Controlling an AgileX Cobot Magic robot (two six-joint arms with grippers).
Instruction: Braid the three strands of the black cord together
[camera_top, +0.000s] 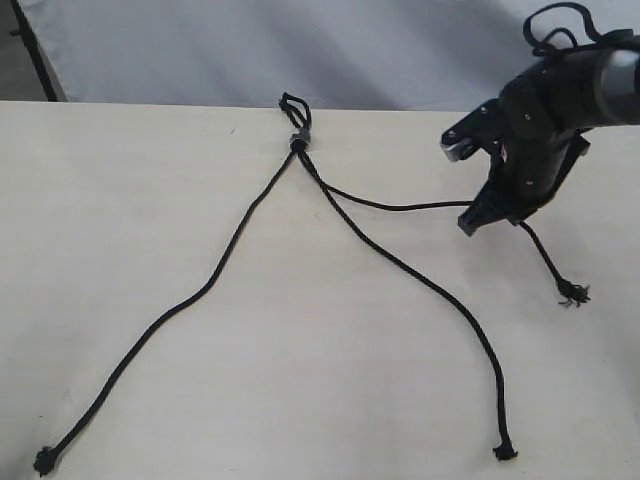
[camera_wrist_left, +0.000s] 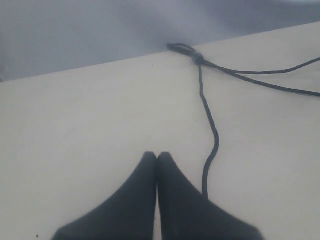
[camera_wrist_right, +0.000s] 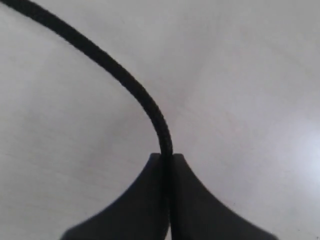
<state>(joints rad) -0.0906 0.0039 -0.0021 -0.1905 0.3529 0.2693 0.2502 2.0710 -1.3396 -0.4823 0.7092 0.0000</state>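
I have the right gripper (camera_wrist_right: 166, 159) pinched shut on the rightmost strand (camera_top: 400, 208) partway along, ready to cross it over the middle strand (camera_top: 430, 287), while the left gripper (camera_wrist_left: 157, 157) sits closed and empty beside the left strand (camera_wrist_left: 216, 140) of the black cord (camera_top: 297, 140), fanned unbraided across the table (camera_top: 300, 400).

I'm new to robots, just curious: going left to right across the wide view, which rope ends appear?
Left thin black rope strand's frayed knot → small black cord loop with grey band → middle strand's frayed knot → right strand's frayed knot.

Soft even light, blurry wrist views
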